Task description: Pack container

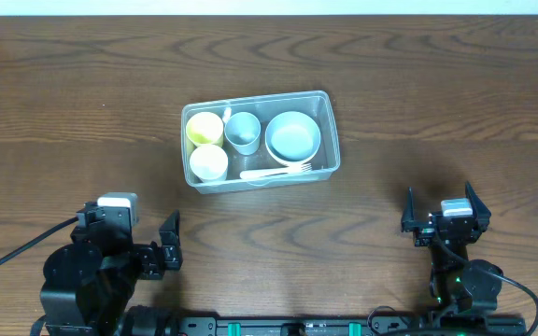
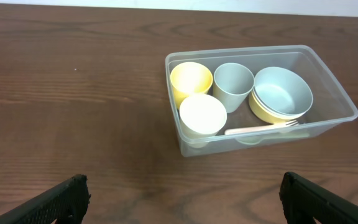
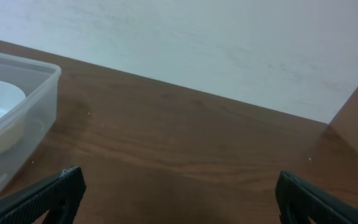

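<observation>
The table (image 1: 63, 93) is dark brown wood with a strong grain, smooth, with a low satin sheen. At centre frame the container (image 1: 250, 99) is clear, glossy plastic, slightly cloudy in its walls. Inside it the yellow cup (image 2: 191, 79), the grey-blue cup (image 2: 233, 79) and the cream cup (image 2: 202, 114) look like smooth matt plastic. So do the pale blue bowl (image 2: 283, 93) and the yellow bowl (image 2: 261, 112) under it. The fork (image 2: 260, 129) looks like cream plastic, matt. The fingers (image 2: 55, 202) of the left gripper (image 2: 182, 196) and of the right gripper (image 3: 179, 196) are black and matt, seemingly plastic. The wall (image 3: 197, 43) across the top of the right wrist view is white, matt and faintly mottled.
</observation>
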Motion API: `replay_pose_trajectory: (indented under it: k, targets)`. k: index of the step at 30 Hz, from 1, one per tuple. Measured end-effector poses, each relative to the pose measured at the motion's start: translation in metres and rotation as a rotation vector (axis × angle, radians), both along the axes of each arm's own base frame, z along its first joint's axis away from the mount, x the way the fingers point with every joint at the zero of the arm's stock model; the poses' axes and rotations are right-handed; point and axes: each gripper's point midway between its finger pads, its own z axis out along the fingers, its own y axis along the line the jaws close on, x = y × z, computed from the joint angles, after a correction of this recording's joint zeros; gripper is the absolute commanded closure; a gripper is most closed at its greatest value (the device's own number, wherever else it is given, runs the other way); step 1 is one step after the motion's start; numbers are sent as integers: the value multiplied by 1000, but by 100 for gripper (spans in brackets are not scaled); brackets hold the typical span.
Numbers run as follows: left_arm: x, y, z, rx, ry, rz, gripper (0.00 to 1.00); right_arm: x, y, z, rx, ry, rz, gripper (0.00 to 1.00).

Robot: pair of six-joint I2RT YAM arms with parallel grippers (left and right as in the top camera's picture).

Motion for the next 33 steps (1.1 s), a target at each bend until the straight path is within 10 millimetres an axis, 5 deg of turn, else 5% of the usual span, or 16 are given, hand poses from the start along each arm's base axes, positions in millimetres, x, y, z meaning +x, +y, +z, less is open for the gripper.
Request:
replay_pose_trajectory:
  k: [23,33]
  targets:
    - [0,0,0,1,1,2,2,0,0,0,-7,0,1,1]
    - [-23,21,-24,24,13,108,2,0,0,0,-7,0,0,1]
